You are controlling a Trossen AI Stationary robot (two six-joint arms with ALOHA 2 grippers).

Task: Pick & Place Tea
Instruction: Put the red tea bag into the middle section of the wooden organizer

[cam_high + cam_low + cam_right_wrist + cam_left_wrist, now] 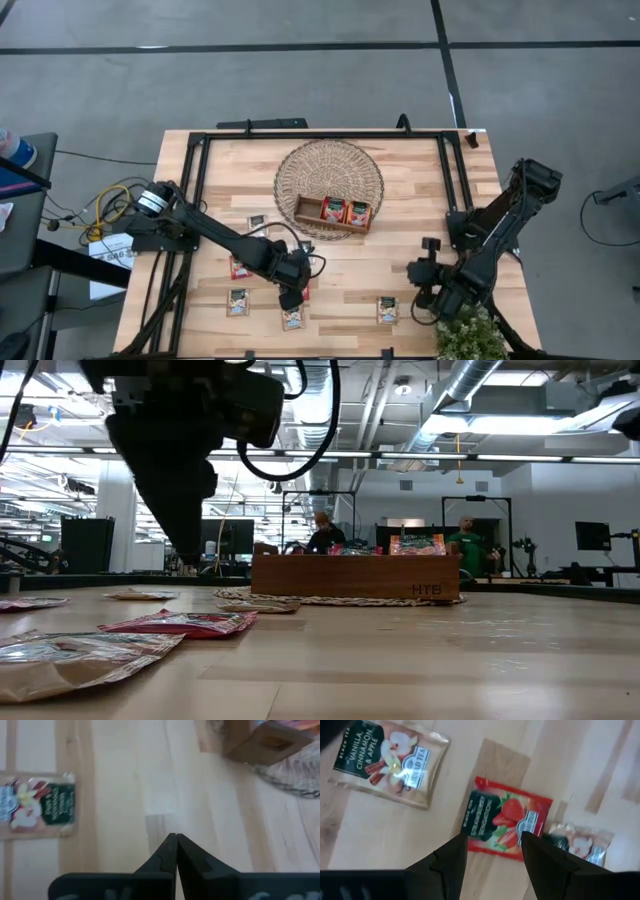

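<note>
Several tea sachets lie flat on the wooden table, some red, some cream. Two red ones stand in the brown wooden tray, which sits on a round woven mat. My left gripper is open and points steeply down over a red strawberry sachet, its fingers standing above the sachet's near edge. Cream sachets lie on either side of it. My right gripper is shut, holds nothing, and hovers over bare table near a cream sachet.
A black metal frame runs along the table's far edge and down both sides. A small green plant stands at the near right corner beside my right arm. In the low view the tray stands mid-table and people show in the room behind.
</note>
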